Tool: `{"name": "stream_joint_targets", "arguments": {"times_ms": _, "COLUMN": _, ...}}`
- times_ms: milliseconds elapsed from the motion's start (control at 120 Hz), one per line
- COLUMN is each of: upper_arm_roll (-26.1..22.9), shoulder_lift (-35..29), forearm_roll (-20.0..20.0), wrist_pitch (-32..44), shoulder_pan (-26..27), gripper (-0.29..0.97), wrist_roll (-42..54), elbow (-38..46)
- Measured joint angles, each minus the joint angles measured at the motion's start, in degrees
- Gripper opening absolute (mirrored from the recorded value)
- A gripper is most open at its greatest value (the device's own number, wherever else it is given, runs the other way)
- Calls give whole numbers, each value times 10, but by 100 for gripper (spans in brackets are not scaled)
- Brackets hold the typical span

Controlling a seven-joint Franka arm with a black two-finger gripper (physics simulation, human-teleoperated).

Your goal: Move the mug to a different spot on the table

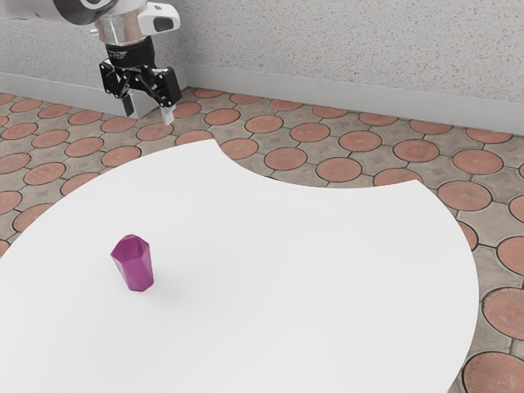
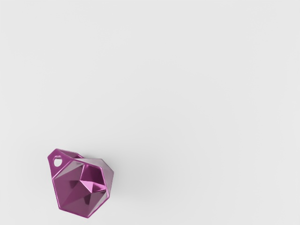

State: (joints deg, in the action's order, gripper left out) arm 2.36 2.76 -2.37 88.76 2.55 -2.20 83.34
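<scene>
mug (image 1: 132,263) stands upright on the white table (image 1: 327,270), lower left of the exterior view; the gripper (image 1: 149,109) hangs upper left, fingers apart, empty. an off-centre pinch on its slanted facets could tip it.

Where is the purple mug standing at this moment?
The mug stands upright on the white table, toward the exterior view's left; the open gripper hangs high up, apart from it.
</scene>
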Motion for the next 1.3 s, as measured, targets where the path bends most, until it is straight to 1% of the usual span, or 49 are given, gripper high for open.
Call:
{"name": "stream_joint_targets", "arguments": {"times_ms": 342, "upper_arm_roll": 3, "shoulder_lift": 0, "forearm_roll": 4, "wrist_pitch": 0, "shoulder_pan": -1, "gripper": 68, "wrist_roll": -2, "elbow": 0}}
{"name": "stream_joint_targets", "arguments": {"times_ms": 408, "upper_arm_roll": 23, "shoulder_lift": 0, "forearm_roll": 7, "wrist_pitch": -1, "shoulder_pan": 16, "gripper": 68, "wrist_roll": -6, "elbow": 1}}
{"name": "stream_joint_targets", "arguments": {"times_ms": 467, "upper_arm_roll": 53, "shoulder_lift": 4, "forearm_roll": 15, "wrist_pitch": -3, "shoulder_pan": 32, "gripper": 68, "wrist_roll": -11, "elbow": 6}}
{"name": "stream_joint_targets", "arguments": {"times_ms": 508, "upper_arm_roll": 70, "shoulder_lift": 8, "forearm_roll": 21, "wrist_pitch": -3, "shoulder_pan": 32, "gripper": 68, "wrist_roll": -16, "elbow": 14}}
{"name": "stream_joint_targets", "arguments": {"times_ms": 667, "upper_arm_roll": 116, "shoulder_lift": 26, "forearm_roll": 51, "wrist_pitch": 1, "shoulder_pan": -6, "gripper": 68, "wrist_roll": -37, "elbow": 55}}
{"name": "stream_joint_targets", "arguments": {"times_ms": 792, "upper_arm_roll": 126, "shoulder_lift": 34, "forearm_roll": 84, "wrist_pitch": 12, "shoulder_pan": -16, "gripper": 68, "wrist_roll": -62, "elbow": 90}}
{"name": "stream_joint_targets", "arguments": {"times_ms": 875, "upper_arm_roll": 128, "shoulder_lift": 37, "forearm_roll": 114, "wrist_pitch": 39, "shoulder_pan": -18, "gripper": 68, "wrist_roll": -77, "elbow": 133}}
{"name": "stream_joint_targets", "arguments": {"times_ms": 942, "upper_arm_roll": 128, "shoulder_lift": 45, "forearm_roll": 128, "wrist_pitch": 60, "shoulder_pan": -22, "gripper": 68, "wrist_roll": -87, "elbow": 148}}
{"name": "stream_joint_targets", "arguments": {"times_ms": 1025, "upper_arm_roll": 130, "shoulder_lift": 74, "forearm_roll": 137, "wrist_pitch": 84, "shoulder_pan": -31, "gripper": 68, "wrist_roll": -96, "elbow": 150}}
{"name": "stream_joint_targets", "arguments": {"times_ms": 1183, "upper_arm_roll": 159, "shoulder_lift": 120, "forearm_roll": 147, "wrist_pitch": 120, "shoulder_pan": -36, "gripper": 68, "wrist_roll": -104, "elbow": 149}}
{"name": "stream_joint_targets", "arguments": {"times_ms": 1300, "upper_arm_roll": 164, "shoulder_lift": 151, "forearm_roll": 155, "wrist_pitch": 142, "shoulder_pan": -44, "gripper": 68, "wrist_roll": -103, "elbow": 149}}
